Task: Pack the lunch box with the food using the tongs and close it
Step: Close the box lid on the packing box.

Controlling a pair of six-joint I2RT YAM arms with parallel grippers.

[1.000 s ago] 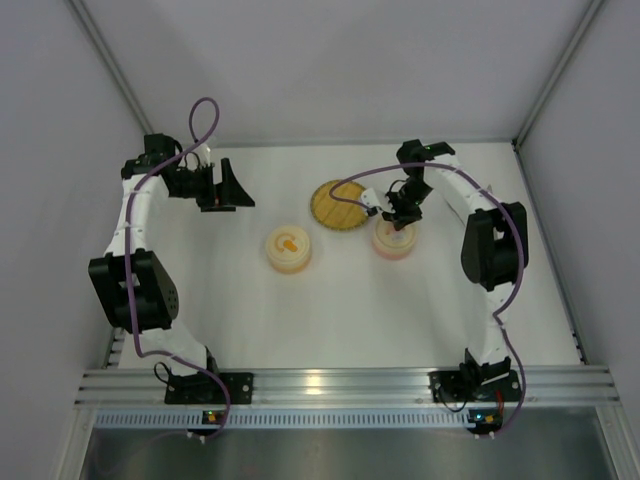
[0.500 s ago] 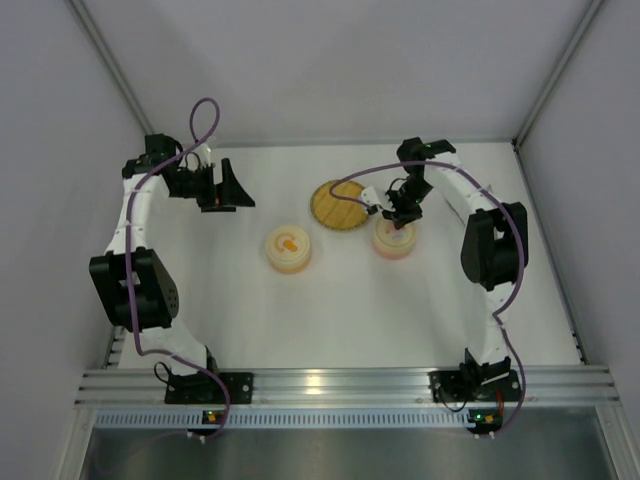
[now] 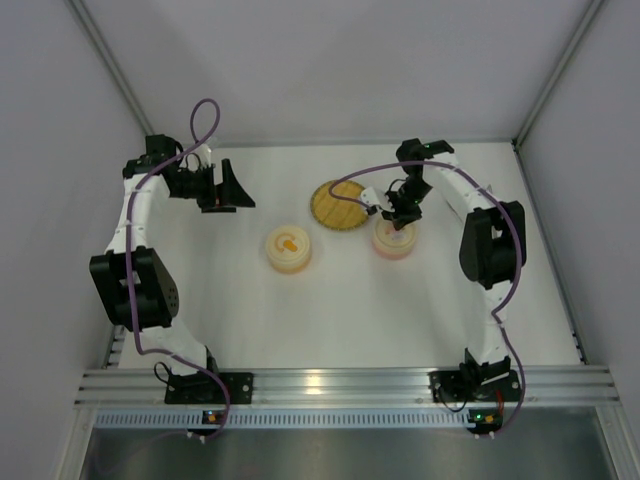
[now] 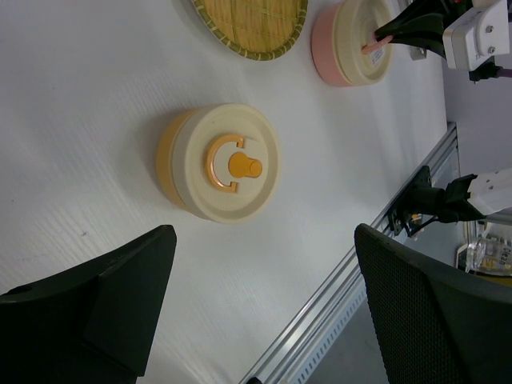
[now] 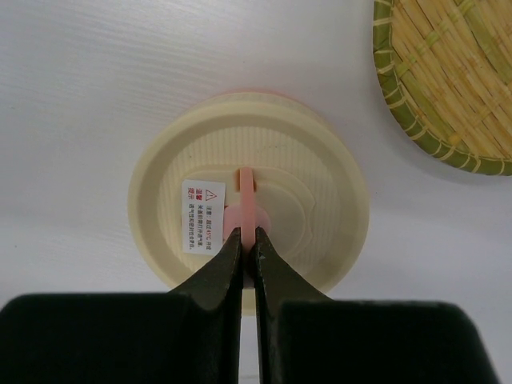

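Your right gripper [image 5: 246, 240] is clenched on the pink knob [image 5: 244, 210] atop the lid [image 5: 320, 184] of the pink lunch box [image 4: 322, 50]; from above, the woven plate [image 3: 338, 205] lies at that box's 10 o'clock; your left gripper [image 3: 228, 188] hangs released, with the orange lunch box [image 3: 288, 249] well apart from it, between 4 and 5 o'clock.

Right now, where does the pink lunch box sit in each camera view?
Top external: pink lunch box right of centre, under the right claw.
Left wrist: top right corner.
Right wrist: dead centre, right claw shut on its pink handle.
Shared landmark: woven plate, just beside the box in all three.
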